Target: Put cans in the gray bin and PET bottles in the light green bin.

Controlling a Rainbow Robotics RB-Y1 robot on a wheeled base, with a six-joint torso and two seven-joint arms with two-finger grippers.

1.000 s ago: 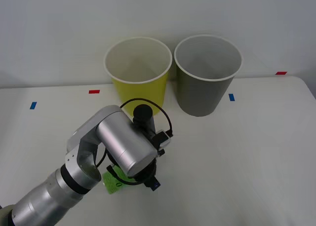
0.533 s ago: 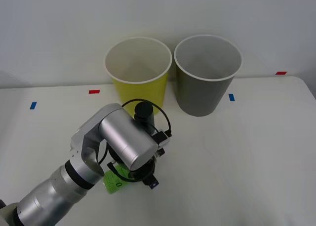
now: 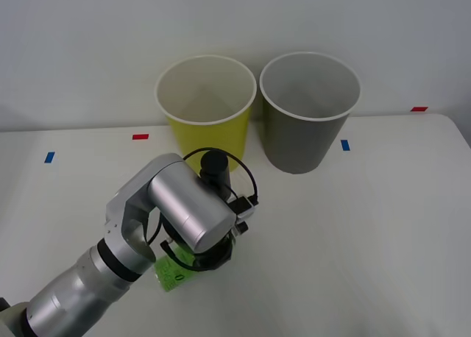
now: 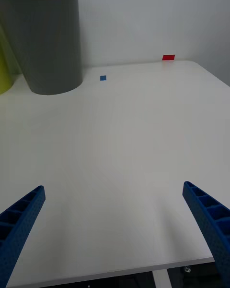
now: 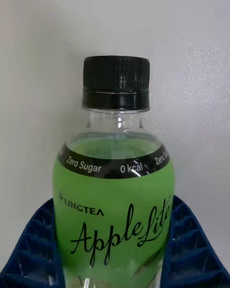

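- The PET bottle point(image 5: 114, 182), green "Apple Lite" label and black cap, sits between the blue ribbed fingers point(image 5: 191, 249) of the left pincer point(image 5: 115, 264), which are closed against both sides of its body. In the front view a bit of the green label point(image 3: 171, 272) peeks out under the left arm, low and left of centre.
- Step in hand, as I judge it: the grasp is made; the carry is not yet begun.
- The light green bin point(image 3: 206, 109) stands at upper centre, the gray bin point(image 3: 309, 112) just right of it, touching or nearly so.
- The next move calls for lifting the bottle clear of the bench point(image 3: 353, 234), raising it above the light green bin's white rim, then letting go.
- The right pincer point(image 4: 115, 230) hangs wide open over bare bench, holding nothing.
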